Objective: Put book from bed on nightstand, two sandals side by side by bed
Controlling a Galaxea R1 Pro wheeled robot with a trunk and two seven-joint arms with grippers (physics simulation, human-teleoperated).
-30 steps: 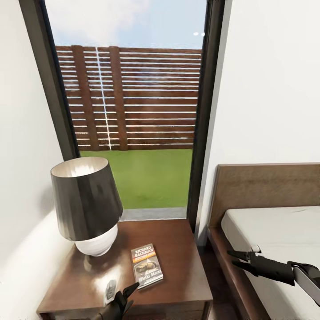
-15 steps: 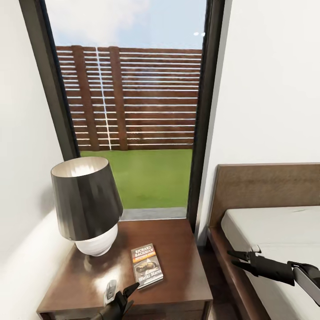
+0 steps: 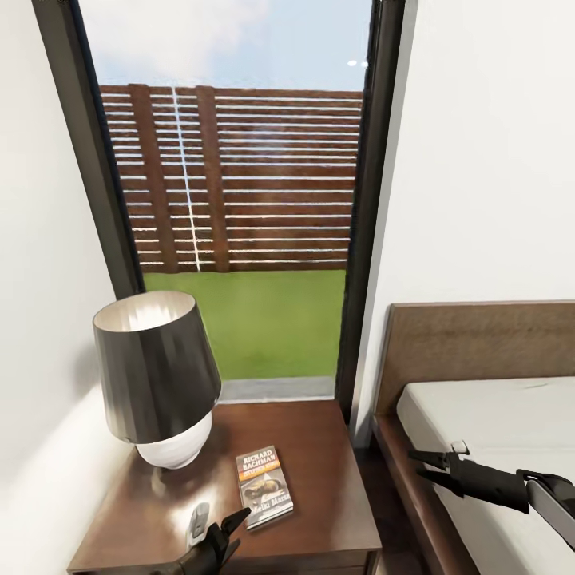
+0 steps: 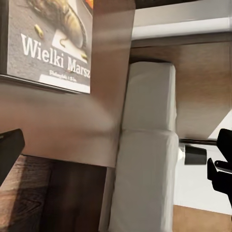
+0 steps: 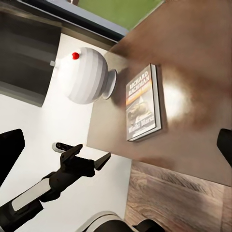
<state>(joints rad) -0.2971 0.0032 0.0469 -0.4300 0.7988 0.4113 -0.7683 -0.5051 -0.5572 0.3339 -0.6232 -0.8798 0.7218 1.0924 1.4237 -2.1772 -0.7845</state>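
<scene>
Left claw (image 3: 220, 533) is hovering open and empty at the nightstand's (image 3: 319, 447) front edge, nearer than the open right claw (image 3: 422, 465) over the bed (image 3: 487, 419), with the book (image 3: 263, 485) lying flat just beyond, long axis running front-to-back.

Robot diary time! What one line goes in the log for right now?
book: flat on nightstand, beside lamp | left gripper: open, empty, near book | right gripper: open, empty, over bed
</scene>
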